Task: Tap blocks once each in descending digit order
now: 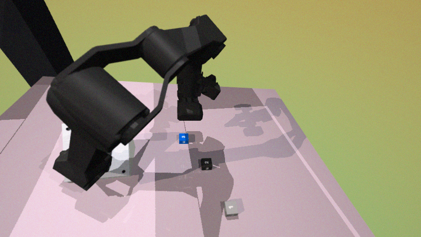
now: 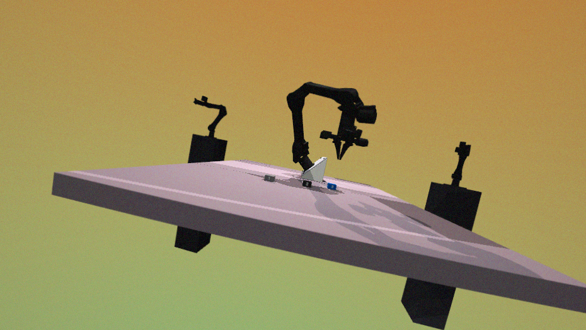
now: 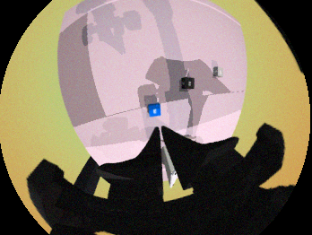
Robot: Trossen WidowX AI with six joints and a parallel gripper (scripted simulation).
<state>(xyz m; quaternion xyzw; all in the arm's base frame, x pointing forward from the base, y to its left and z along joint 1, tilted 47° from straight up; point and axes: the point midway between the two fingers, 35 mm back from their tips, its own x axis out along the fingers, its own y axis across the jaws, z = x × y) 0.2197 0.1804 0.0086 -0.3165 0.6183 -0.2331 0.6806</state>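
A blue block [image 1: 183, 138] [image 2: 331, 186] [image 3: 154, 109] with the digit 3 lies on the table [image 1: 265, 182] [image 2: 164, 192]. A black block [image 1: 206, 164] [image 2: 306, 184] [image 3: 187, 83] with the digit 2 lies beyond it, towards the middle. A light grey block [image 1: 231, 208] [image 2: 269, 178] [image 3: 218, 72] with the digit 1 lies farthest from the blue one. My gripper [image 2: 339, 158] [image 3: 160, 129] is shut and empty, with its tips together. It hangs well above the table, above the blue block's area, and touches no block. In the top view its fingertips are hidden.
A white wedge-shaped base plate [image 1: 120, 158] [image 2: 317, 172] stands under the arm's foot, near the blue and black blocks. Two dark pedestals [image 2: 206, 148] [image 2: 453, 204] with small arms stand beyond the table in the exterior view. Shadows of the arm fall across the table around the blocks.
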